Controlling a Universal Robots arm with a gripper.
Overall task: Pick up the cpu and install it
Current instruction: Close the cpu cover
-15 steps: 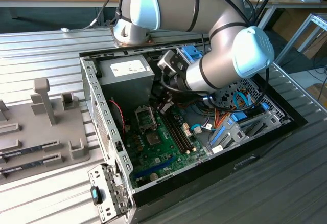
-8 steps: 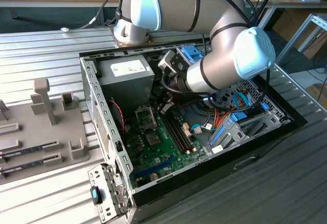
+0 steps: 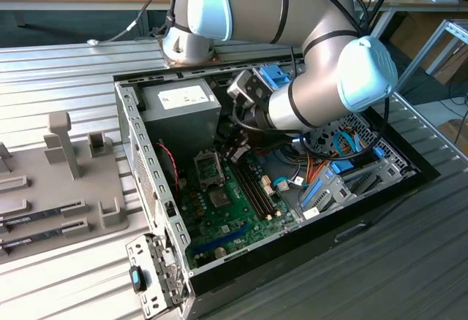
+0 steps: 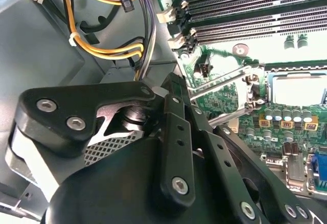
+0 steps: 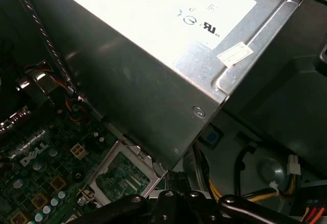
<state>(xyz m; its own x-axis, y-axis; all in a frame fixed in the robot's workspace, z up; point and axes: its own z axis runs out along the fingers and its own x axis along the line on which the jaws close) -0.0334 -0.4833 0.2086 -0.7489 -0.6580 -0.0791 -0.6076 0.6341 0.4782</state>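
My gripper (image 3: 236,149) hangs inside the open computer case, just above the green motherboard (image 3: 235,210) and to the exterior view's right of the cpu socket (image 3: 208,168). The socket's hinged metal frame stands raised. In the second wrist view the gripper's black linkages (image 4: 173,142) lie beside the socket (image 4: 299,88), whose lever (image 4: 225,83) is lifted. A pale silver-grey square fills the socket there; whether that is the cpu I cannot tell. In the first wrist view the linkages (image 5: 179,203) sit next to the socket frame (image 5: 122,175).
The grey power-supply box (image 3: 179,104) stands close behind the socket. Memory slots (image 3: 252,188) and bundled cables (image 3: 322,174) lie to the exterior view's right. A grey fixture tray (image 3: 58,181) with memory sticks (image 3: 40,214) sits outside the case on the exterior view's left.
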